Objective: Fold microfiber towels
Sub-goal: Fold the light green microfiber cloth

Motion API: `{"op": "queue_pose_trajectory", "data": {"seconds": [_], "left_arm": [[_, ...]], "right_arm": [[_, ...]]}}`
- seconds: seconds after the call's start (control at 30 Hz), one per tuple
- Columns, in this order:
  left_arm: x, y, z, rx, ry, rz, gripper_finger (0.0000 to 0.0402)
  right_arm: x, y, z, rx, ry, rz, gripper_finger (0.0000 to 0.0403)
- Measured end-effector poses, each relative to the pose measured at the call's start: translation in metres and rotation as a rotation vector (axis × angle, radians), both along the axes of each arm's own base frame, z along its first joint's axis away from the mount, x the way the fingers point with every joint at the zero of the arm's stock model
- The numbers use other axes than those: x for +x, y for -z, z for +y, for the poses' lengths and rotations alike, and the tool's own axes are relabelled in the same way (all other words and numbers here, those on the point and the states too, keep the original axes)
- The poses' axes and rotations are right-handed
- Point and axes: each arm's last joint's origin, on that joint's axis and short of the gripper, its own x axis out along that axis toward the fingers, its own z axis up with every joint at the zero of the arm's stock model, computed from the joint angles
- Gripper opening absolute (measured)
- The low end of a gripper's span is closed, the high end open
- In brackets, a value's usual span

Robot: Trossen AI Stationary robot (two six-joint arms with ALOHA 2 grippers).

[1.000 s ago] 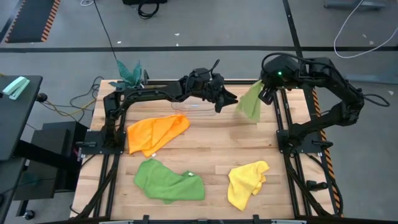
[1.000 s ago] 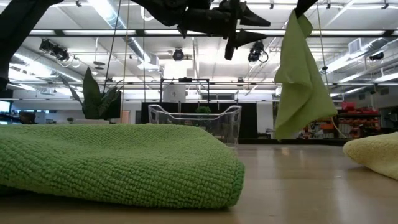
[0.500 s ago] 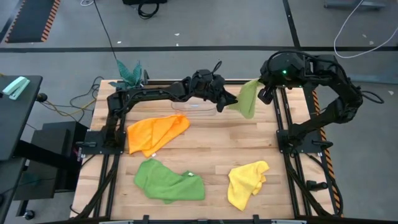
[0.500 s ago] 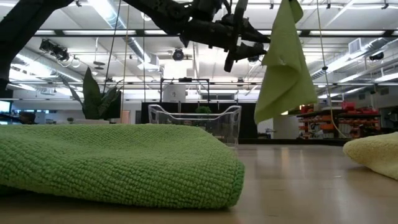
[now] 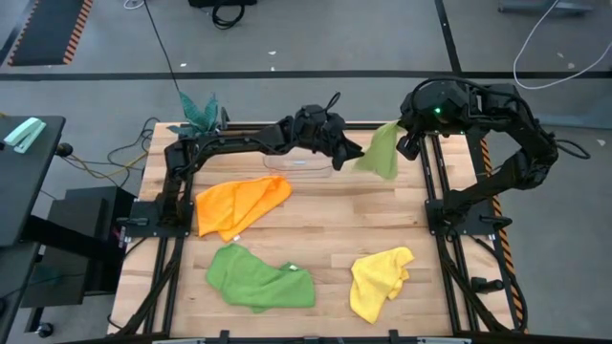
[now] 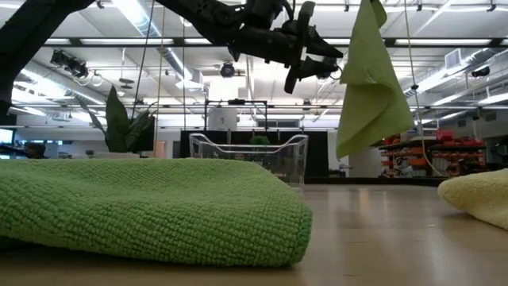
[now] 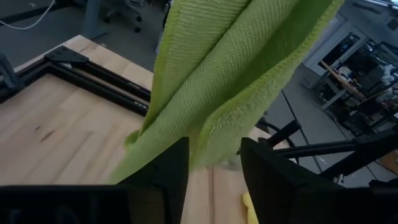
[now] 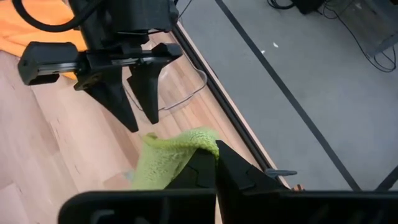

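Above the table's far right part, the light lime green towel [image 5: 380, 156] hangs in the air, pinched at its top corner by the fully closed right gripper [image 5: 402, 135]. The left gripper [image 5: 350, 153] is raised just beside its hanging edge, its 2 fingers [image 7: 163, 176] spread apart with no cloth between them yet. On the table [image 5: 325, 229] lie 3 more: orange towel [image 5: 239, 204], darker green towel [image 5: 258, 278], yellow towel [image 5: 379, 281]. A clear bin [image 6: 249, 154] stands at the far edge.
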Motion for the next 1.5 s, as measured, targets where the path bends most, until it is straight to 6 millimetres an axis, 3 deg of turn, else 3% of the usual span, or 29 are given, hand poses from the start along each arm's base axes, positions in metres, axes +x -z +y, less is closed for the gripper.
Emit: {"op": "queue_pose_trajectory", "data": {"seconds": [0.83, 1.5], "left_arm": [[0.007, 0.010, -0.003, -0.038, 0.029, -0.003, 0.0145], [0.012, 0.009, -0.023, -0.042, 0.097, -0.011, 0.0045]], "right_arm": [[0.000, 0.000, 0.000, -0.011, -0.013, 0.010, 0.0000], [0.001, -0.001, -0.001, -0.029, -0.009, 0.002, 0.0000]]}}
